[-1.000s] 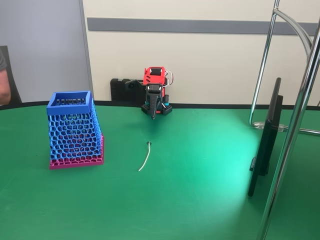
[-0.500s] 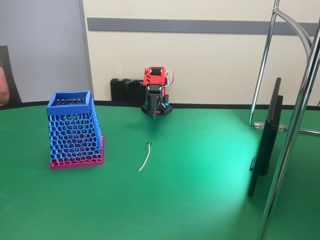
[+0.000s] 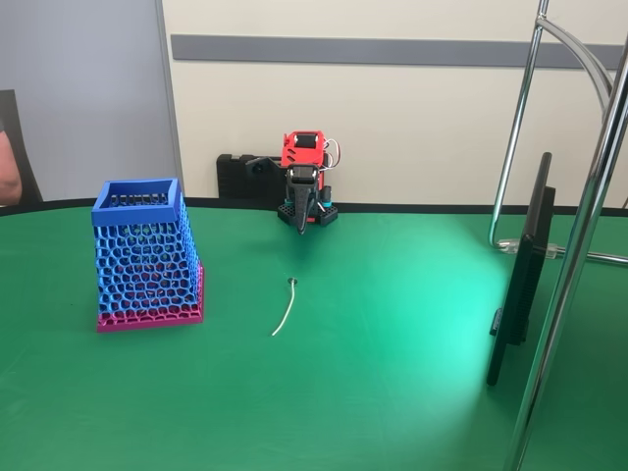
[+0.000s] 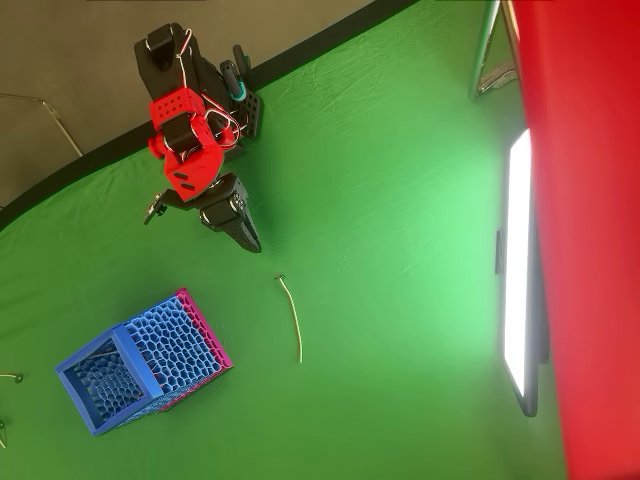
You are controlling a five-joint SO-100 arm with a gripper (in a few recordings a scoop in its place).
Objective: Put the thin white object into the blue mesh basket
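The thin white object (image 3: 285, 307) lies flat on the green table, its small dark knob at the far end; in the overhead view the stick (image 4: 291, 317) rests right of the basket. The blue mesh basket (image 3: 145, 255) stands upright on its pink base at the left, also seen from above (image 4: 140, 360). My gripper (image 3: 301, 228) hangs folded at the red arm's base by the back wall, fingers pointing down and pressed together, well behind the stick. From above the gripper (image 4: 252, 242) tip is a short way up-left of the stick's knob.
A dark monitor (image 3: 522, 275) stands edge-on at the right, glowing in the overhead view (image 4: 518, 270). Chrome stand tubes (image 3: 574, 255) rise at the right. A person's arm (image 3: 8, 167) shows at the left edge. Open green cloth surrounds the stick.
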